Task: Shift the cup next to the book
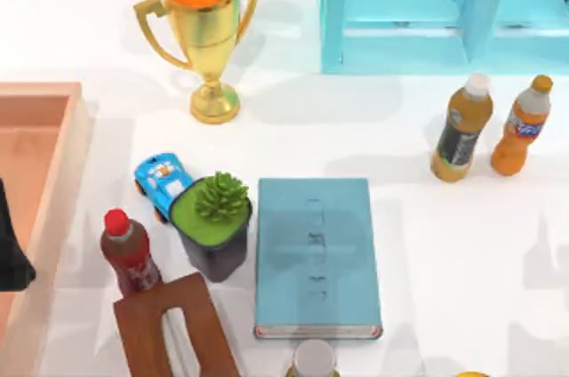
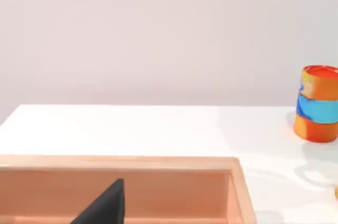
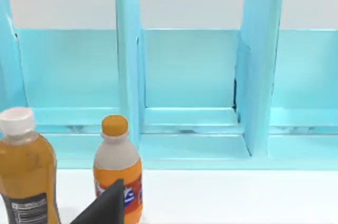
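book (image 1: 313, 257) lies flat at table front-centre, potted plant (image 1: 216, 224) touching its left edge; i see open tabletop (image 1: 462, 252) right of it. cup: on the table, right of the tray. wooden tray (image 1: 40, 181) at left edge, left gripper (image 1: 11, 248) over it, finger state unclear. teal shelf (image 3: 190, 92) compartments bare.
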You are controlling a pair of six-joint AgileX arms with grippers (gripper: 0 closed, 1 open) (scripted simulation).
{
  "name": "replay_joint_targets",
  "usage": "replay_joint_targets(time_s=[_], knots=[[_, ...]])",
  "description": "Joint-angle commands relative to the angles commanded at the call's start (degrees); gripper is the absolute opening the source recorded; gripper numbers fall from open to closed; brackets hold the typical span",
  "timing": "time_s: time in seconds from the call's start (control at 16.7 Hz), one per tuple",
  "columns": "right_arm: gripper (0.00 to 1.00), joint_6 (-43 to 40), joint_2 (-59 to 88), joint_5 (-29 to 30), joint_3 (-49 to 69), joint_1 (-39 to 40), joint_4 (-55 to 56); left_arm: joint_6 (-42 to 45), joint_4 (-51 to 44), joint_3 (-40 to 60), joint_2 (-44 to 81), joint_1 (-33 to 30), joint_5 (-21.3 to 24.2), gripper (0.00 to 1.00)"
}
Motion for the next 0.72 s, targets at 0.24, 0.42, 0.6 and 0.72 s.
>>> replay_joint_targets(time_s=[0.24, 0.42, 0.6, 0.72], knots=[[1.00, -1.70, 1.54, -0.06, 1.35, -0.43, -1.15, 0.00, 0.00, 0.00, 0.00, 0.00, 0.00, 1.00], [1.00, -8.59, 7.80, -0.14, 6.78, -2.28, -5.57, 0.00, 0.00, 0.00, 0.00, 0.00, 0.00, 1.00], [1.00, -20.64, 18.63, -0.07, 15.71, -5.43, -12.54, 0.00, 0.00, 0.00, 0.00, 0.00, 0.00, 1.00], [1.00, -30.57, 27.10, -0.01, 22.93, -7.96, -18.21, 0.00, 0.00, 0.00, 0.00, 0.00, 0.00, 1.00]])
